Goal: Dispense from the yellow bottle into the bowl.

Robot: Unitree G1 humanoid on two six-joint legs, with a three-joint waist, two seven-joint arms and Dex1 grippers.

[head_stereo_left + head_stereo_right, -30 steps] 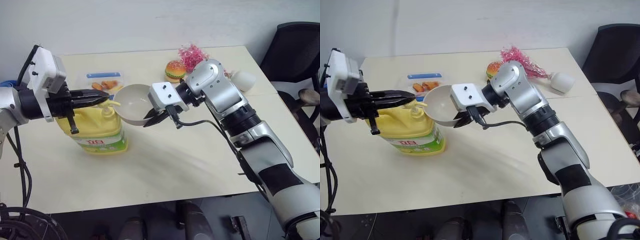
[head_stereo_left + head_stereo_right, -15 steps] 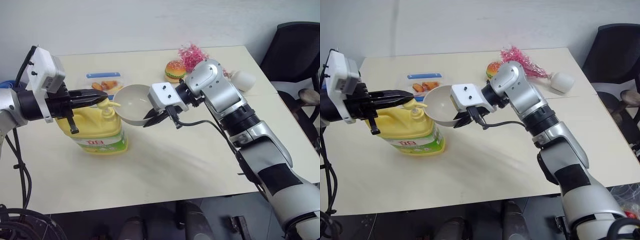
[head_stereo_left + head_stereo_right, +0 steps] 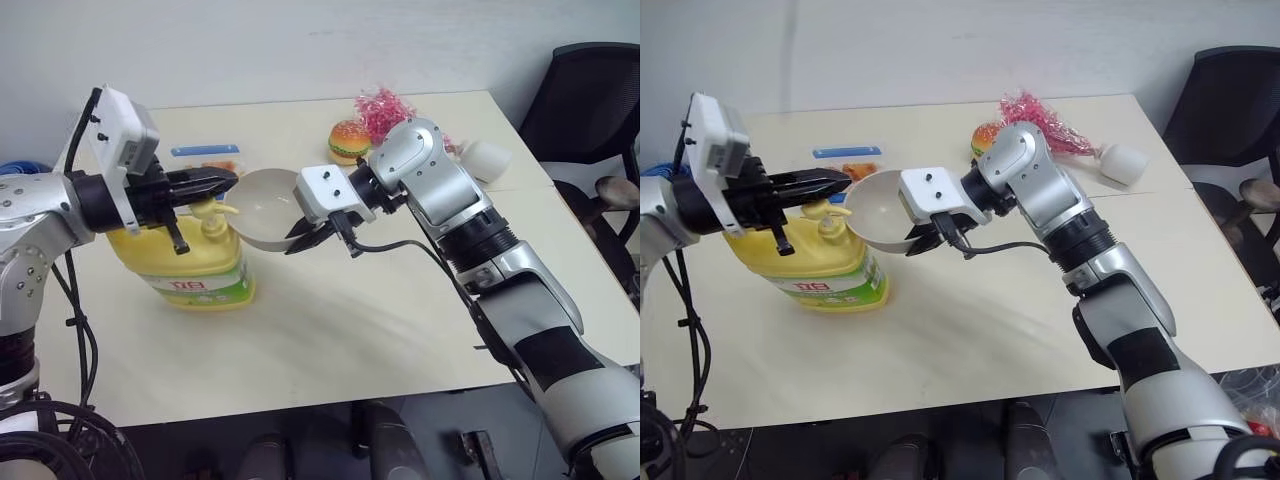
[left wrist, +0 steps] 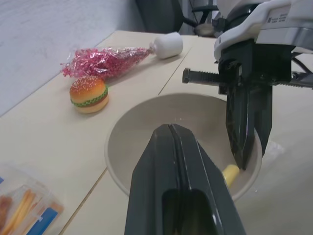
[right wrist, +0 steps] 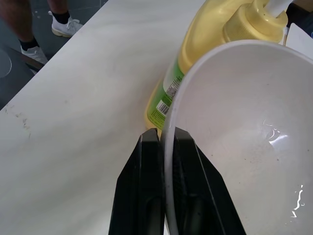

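Your right tool [image 3: 300, 236] is clamped on the rim of the plain round greyish-white bowl [image 3: 262, 208], holding it tilted above the bench [image 3: 330, 330] just right of the large squat yellow plastic bottle [image 3: 190, 262]. Your left tool [image 3: 222, 181], fingers pressed together and holding nothing, sits level over the bottle's yellow pump top [image 3: 210, 212], at the bowl's left edge
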